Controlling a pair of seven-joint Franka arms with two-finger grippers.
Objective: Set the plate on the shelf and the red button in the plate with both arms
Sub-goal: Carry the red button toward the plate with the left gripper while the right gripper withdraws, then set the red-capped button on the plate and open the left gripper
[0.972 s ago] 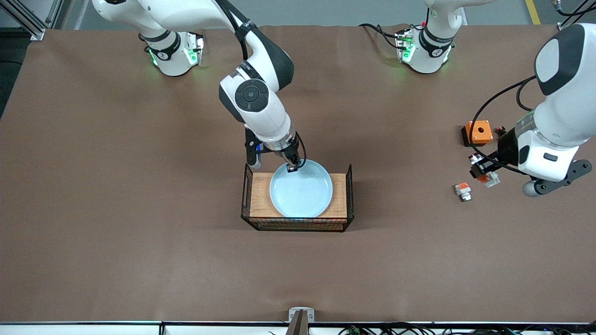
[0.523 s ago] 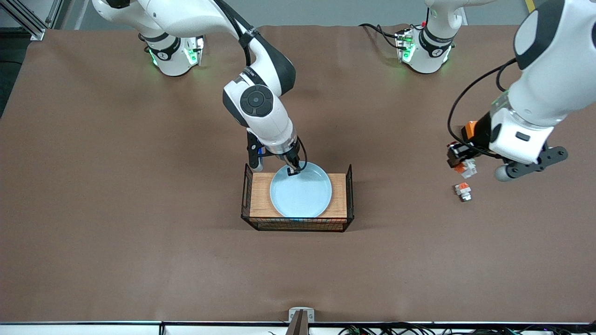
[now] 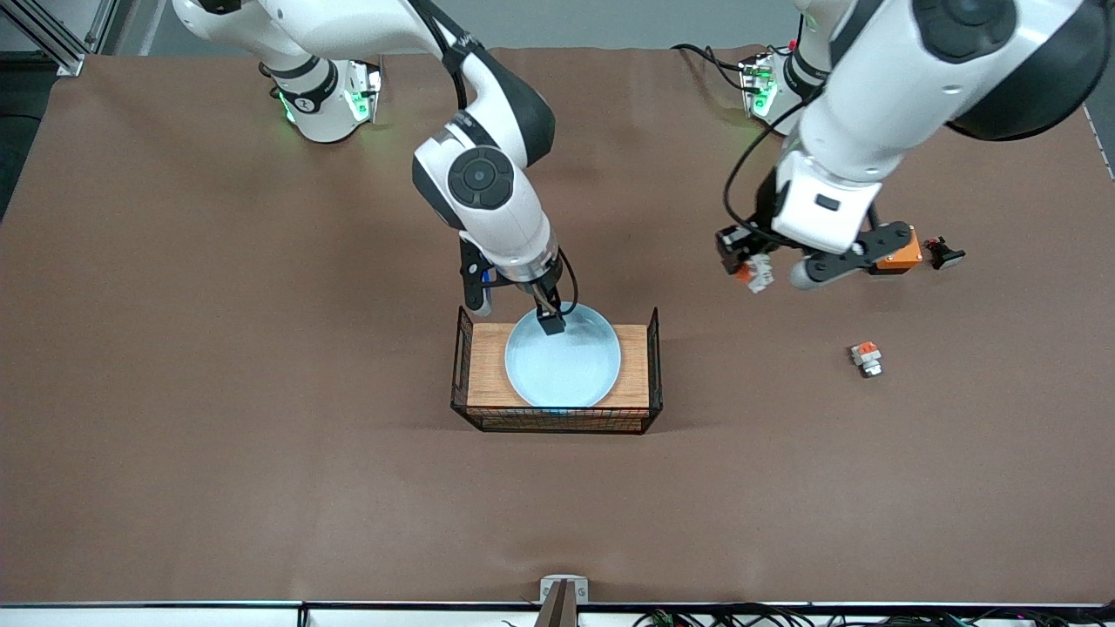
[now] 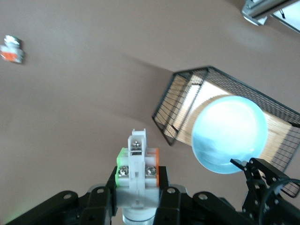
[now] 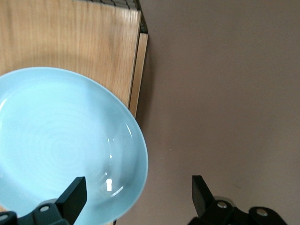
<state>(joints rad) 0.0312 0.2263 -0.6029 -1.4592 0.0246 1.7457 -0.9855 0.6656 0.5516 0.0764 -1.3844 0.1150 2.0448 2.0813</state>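
I am working both arms at once. My right pincer (image 3: 550,324) is hanging just over the plate's rim on the side toward the robot bases, its fingers (image 5: 70,197) spread wide with one over the plate's inside and the other over bare worktop (image 3: 218,366), holding nothing. The plate (image 3: 563,355) is lying flat on the wooden tray (image 3: 634,366) inside the black wire basket (image 3: 557,422), with part of its rim overhanging the tray's edge in my right wrist view.

My left pincer (image 3: 747,261) is travelling in the air over bare worktop, between the basket and the orange box with a hole (image 3: 897,249), and is clamped on the red button (image 4: 137,174). In my left wrist view the piece is standing up from between the fingers, white with a green side and an orange side.

A shorter white block with an orange-red top (image 3: 866,358) is sitting on the worktop toward the left arm's end, nearer the front camera than the orange box, and a small dark part (image 3: 942,253) is lying just beside that box.

My judgement of the risks: the right pincer is sitting where the button probably needs to go, so my two arms could collide over the basket unless the right one clears out. The wire walls could also catch the left pincer on its descent, and the small piece could twist in my grip or bounce off the plate if I let go from too high.
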